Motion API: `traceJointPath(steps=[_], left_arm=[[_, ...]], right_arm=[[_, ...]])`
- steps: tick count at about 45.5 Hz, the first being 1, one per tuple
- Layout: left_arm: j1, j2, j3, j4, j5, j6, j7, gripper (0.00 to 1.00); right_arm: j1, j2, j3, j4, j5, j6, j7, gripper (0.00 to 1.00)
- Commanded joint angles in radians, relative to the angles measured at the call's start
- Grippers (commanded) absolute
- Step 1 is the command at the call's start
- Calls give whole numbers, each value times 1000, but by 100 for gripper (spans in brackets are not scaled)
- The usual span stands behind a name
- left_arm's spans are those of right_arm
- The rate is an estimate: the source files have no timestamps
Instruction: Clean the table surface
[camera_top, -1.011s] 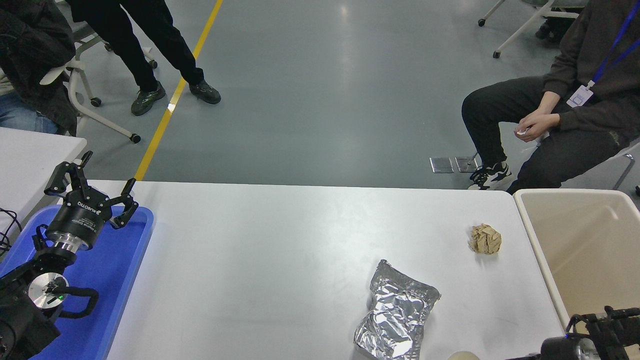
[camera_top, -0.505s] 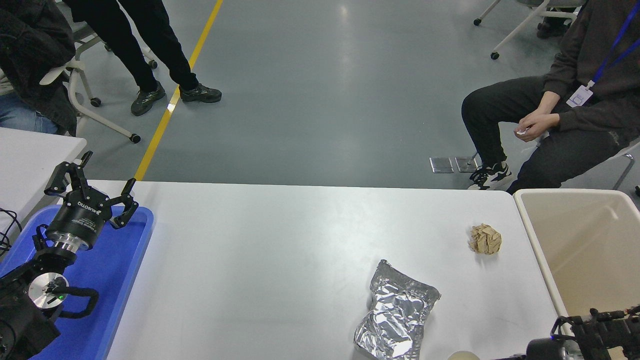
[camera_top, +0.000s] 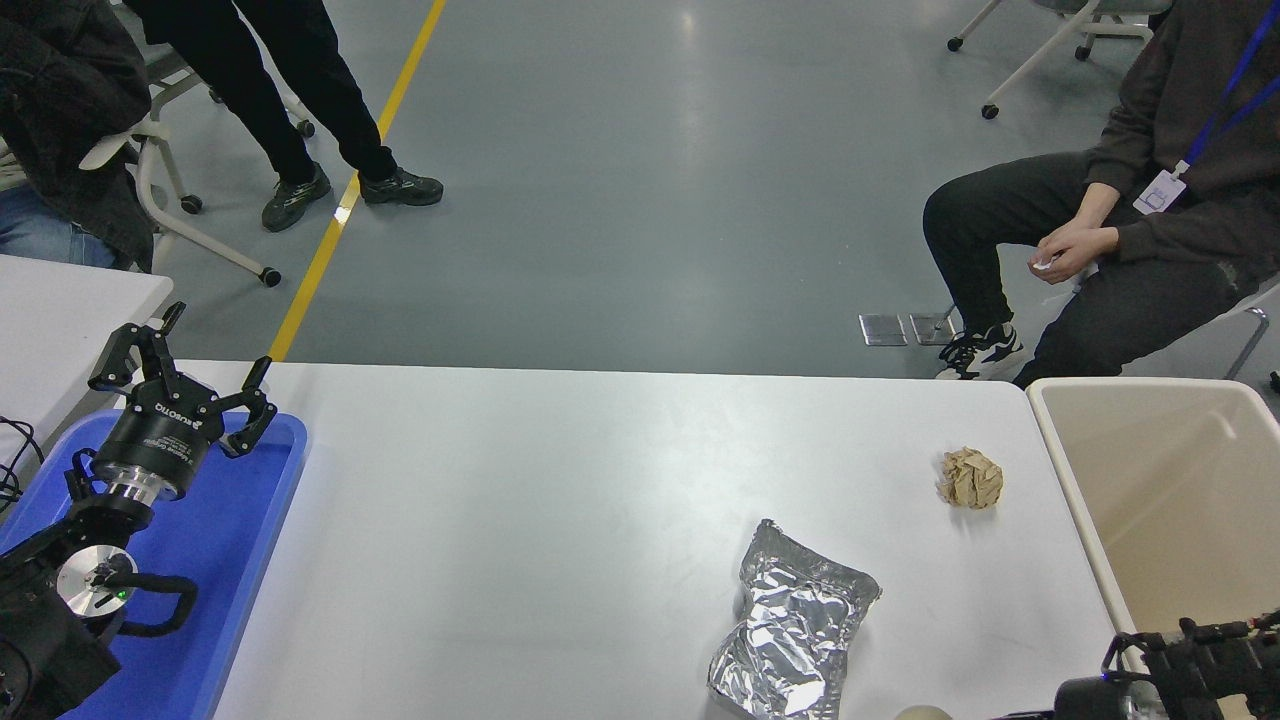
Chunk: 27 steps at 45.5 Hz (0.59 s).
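The white table surface (camera_top: 560, 500) spans the middle of the view. On it lie a crumpled silver foil bag (camera_top: 793, 633) at the front right and a crumpled brown paper ball (camera_top: 971, 478) farther right. My left gripper (camera_top: 185, 350) is open and empty, parked over the blue tray (camera_top: 235, 530) at the lower left. My right gripper (camera_top: 1200, 655) shows only partly at the bottom right corner, over the front edge of the beige bin (camera_top: 1160, 480); its fingers are not clear.
A person sits at the far right behind the bin (camera_top: 1120, 230). Other people and wheeled chairs stand at the far left. A round pale object (camera_top: 922, 712) peeks in at the bottom edge. A second white table (camera_top: 60, 310) stands at the left.
My right gripper has moved slightly left and down at the bottom right corner. The standing person's foot has shifted. The foil bag, paper ball and left arm are unmoved.
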Motion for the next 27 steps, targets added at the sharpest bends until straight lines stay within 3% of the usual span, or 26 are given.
traceJointPath(steps=[1,27], left_arm=[[0,0,0,0,0,0,1,100],[0,0,0,0,0,0,1,100]], right_arm=[[6,-10,-5,-2,-8,4,5,0],[162,-185,4,18,91,64,99,0]])
